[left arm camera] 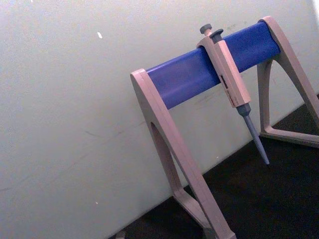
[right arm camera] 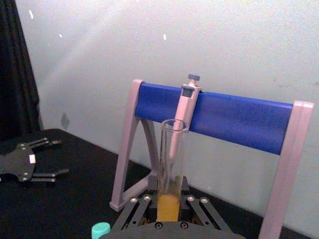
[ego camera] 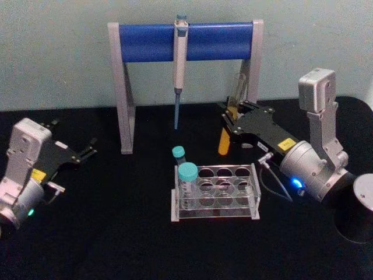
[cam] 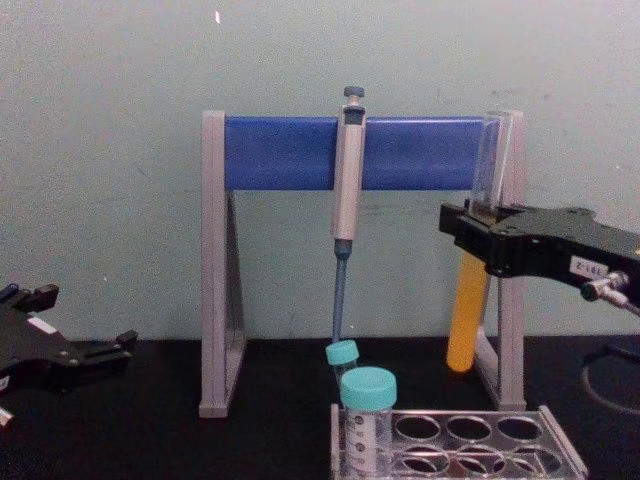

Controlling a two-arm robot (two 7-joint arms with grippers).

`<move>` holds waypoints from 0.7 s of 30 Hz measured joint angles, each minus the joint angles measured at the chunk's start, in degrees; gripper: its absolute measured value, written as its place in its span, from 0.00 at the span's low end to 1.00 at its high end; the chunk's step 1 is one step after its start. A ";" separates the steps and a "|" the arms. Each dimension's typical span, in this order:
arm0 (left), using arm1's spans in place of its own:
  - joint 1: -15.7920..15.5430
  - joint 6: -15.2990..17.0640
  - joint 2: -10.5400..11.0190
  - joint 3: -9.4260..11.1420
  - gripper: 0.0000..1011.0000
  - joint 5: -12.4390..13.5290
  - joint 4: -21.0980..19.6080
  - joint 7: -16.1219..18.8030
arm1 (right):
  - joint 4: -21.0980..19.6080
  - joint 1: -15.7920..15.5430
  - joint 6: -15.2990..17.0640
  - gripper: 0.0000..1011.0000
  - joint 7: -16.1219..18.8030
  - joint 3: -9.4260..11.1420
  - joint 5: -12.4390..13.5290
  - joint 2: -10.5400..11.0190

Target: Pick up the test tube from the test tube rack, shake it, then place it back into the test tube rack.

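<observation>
Black tabletop [ego camera: 145, 245] runs back to a pale wall, with a pipette stand [ego camera: 145, 42] at the rear. The right gripper [ego camera: 228, 119] has its fingers clamped on the test tube [ego camera: 224, 143] at about mid-length. The tube hangs in the air just in front of the stand's right leg, nearly upright, with its open mouth up and its orange-filled bottom down. The test tube rack [ego camera: 217, 166] sits lower, nearer the robot and to the tube's left, with most holes open. Going back will likely mean keeping the tube vertical and lining its round bottom over a hole. The left gripper [ego camera: 76, 139] rests far left, fingers apart.
</observation>
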 joint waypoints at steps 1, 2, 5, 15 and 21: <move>0.00 0.00 0.00 0.00 0.99 0.00 0.00 0.00 | 0.00 -0.08 0.06 0.23 -0.01 0.13 -0.07 -0.02; 0.00 0.00 0.00 0.00 0.99 0.00 0.00 0.00 | -0.04 -0.20 0.15 0.23 -0.03 0.32 -0.17 -0.08; 0.00 0.00 0.00 0.00 0.99 0.00 0.00 0.00 | -0.08 -0.33 0.27 0.23 -0.04 0.53 -0.36 -0.19; 0.00 0.00 0.00 0.00 0.99 0.00 0.00 0.00 | -0.25 -0.61 0.82 0.23 0.26 1.18 -0.73 -0.45; 0.00 0.00 0.00 0.00 0.99 0.00 0.00 0.00 | -0.42 -0.70 1.01 0.23 0.51 1.42 -0.80 -0.44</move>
